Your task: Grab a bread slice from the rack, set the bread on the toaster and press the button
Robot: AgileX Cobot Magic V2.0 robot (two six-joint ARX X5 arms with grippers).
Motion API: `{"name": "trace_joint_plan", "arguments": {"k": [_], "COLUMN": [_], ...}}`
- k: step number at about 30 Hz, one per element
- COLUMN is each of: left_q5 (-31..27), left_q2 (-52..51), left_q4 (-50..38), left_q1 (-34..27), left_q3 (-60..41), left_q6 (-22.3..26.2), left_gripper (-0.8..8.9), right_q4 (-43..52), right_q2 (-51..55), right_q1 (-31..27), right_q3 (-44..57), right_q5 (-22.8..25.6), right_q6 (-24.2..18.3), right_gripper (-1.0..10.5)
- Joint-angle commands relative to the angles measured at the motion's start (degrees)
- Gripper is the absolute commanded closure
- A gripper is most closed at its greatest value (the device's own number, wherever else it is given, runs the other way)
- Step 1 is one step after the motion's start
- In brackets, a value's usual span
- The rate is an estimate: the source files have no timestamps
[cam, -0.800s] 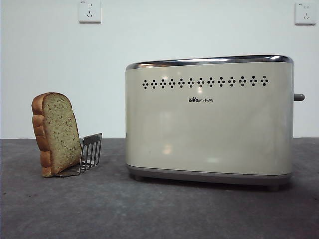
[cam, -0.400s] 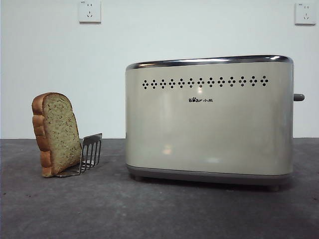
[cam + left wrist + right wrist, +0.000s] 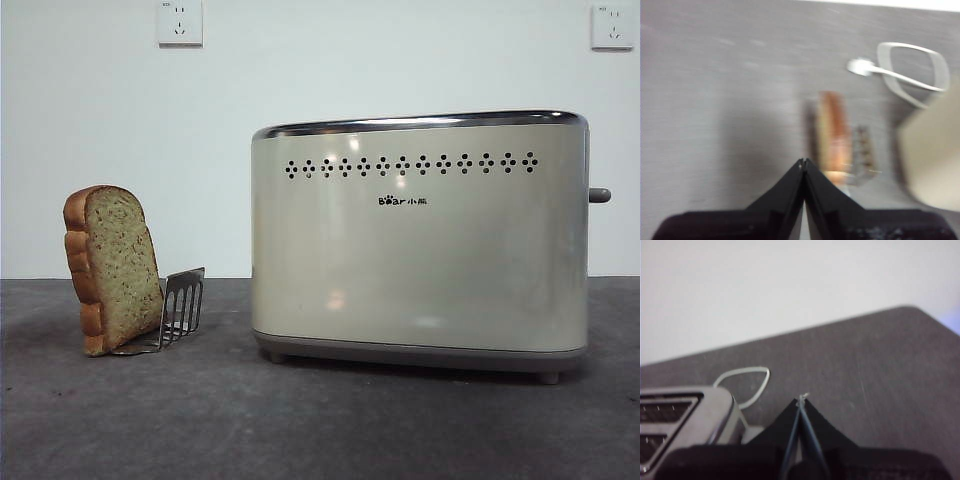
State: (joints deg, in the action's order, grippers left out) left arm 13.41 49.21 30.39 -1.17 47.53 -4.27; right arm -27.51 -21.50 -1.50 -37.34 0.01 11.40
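The slice of bread (image 3: 112, 268) stands upright in the small silver rack (image 3: 182, 305) at the left of the table, leaning on one end. The cream toaster (image 3: 420, 240) stands to its right, and the grey button (image 3: 599, 195) sticks out of its far narrow end. Neither arm shows in the front view. In the blurred left wrist view, my left gripper (image 3: 803, 162) hangs shut high above the table, with the bread (image 3: 832, 132) and rack (image 3: 862, 152) just beyond its tips. My right gripper (image 3: 801, 399) is shut too, high beside the toaster's slotted top (image 3: 675, 415).
A white power cord (image 3: 910, 75) loops on the table behind the toaster (image 3: 932, 150); the same cord (image 3: 742, 382) shows in the right wrist view. Two white wall sockets (image 3: 180, 22) sit high on the back wall. The dark table (image 3: 320, 430) stretches in front.
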Motion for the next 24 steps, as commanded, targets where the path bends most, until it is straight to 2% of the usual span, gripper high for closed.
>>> {"name": "trace_joint_plan", "arguments": {"k": [1, 3, 8, 12, 17, 24], "left_q5": [3.7, 4.9, 5.0, 5.0, 5.0, 5.0], "left_q2": [4.8, 8.5, 16.9, 22.8, 29.4, 39.1], "left_q4": [3.7, 7.8, 17.0, 22.9, 28.9, 36.4], "left_q1": [0.0, 0.0, 0.1, 0.2, 0.5, 1.7], "left_q3": [4.3, 8.0, 17.2, 23.9, 31.2, 41.6], "left_q6": [-1.8, -1.7, -0.5, 1.9, 3.3, 5.4], "left_gripper": [8.19, 8.19, 8.19, 8.18, 8.15, 7.94], "right_q4": [-4.2, -6.1, -7.6, -8.0, -10.0, -10.3], "right_q2": [-1.8, -3.0, -4.8, -6.0, -7.6, -8.9], "right_q1": [0.0, 0.0, 0.0, 0.0, 0.0, 0.0], "right_q3": [-1.8, -2.6, -3.4, -4.0, -5.3, -6.3], "right_q5": [-0.1, -1.0, -8.2, -12.2, -13.8, -19.8], "right_q6": [0.0, -1.3, -6.6, -7.0, -8.8, -9.0], "right_gripper": [9.5, 9.5, 9.5, 9.5, 9.5, 9.5]}}
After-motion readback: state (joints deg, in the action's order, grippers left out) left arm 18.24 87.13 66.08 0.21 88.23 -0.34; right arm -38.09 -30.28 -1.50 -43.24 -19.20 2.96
